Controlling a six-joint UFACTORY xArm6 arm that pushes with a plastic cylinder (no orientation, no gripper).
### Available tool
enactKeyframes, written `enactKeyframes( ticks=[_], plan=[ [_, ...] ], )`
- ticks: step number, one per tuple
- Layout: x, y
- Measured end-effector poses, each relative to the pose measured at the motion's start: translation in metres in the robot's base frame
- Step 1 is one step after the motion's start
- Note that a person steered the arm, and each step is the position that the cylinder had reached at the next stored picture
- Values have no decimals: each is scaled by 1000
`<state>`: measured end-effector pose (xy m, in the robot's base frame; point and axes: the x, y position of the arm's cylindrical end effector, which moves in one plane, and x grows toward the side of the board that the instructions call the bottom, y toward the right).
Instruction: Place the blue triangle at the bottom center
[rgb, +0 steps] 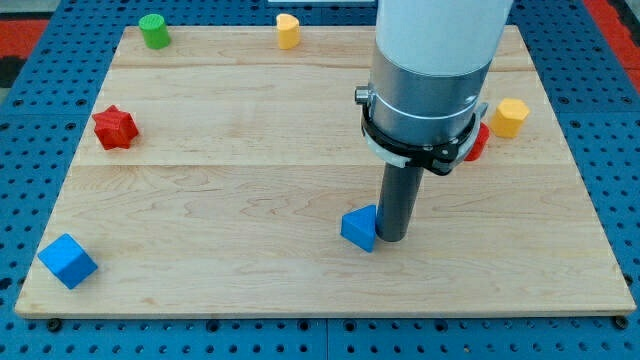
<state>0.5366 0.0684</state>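
- Near the view's bottom centre, my tip touches the blue triangle on its right side; the rod carries no jaws.
- Bare wooden board lies left of the triangle.
- Blue cube sits at the bottom-left corner.
- Red star, green cylinder, yellow block and yellow hexagon sit near the edges.

White upper arm casing, grey metal collar, black clamp ring, dark straight rod.

The arm drops in from the far side, pale casing over a grey collar, dark rod upright, my tip planted right of centre, near side.
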Motion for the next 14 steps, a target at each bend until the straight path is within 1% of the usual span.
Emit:
enactKeyframes(
  ticks=[2,4,5,8,10,11,14],
  plan=[
    [-4,-12],
    [-43,-26],
    [-42,-41],
    [-9,-48],
    [5,-82],
    [11,-88],
    [8,-88]
  ],
)
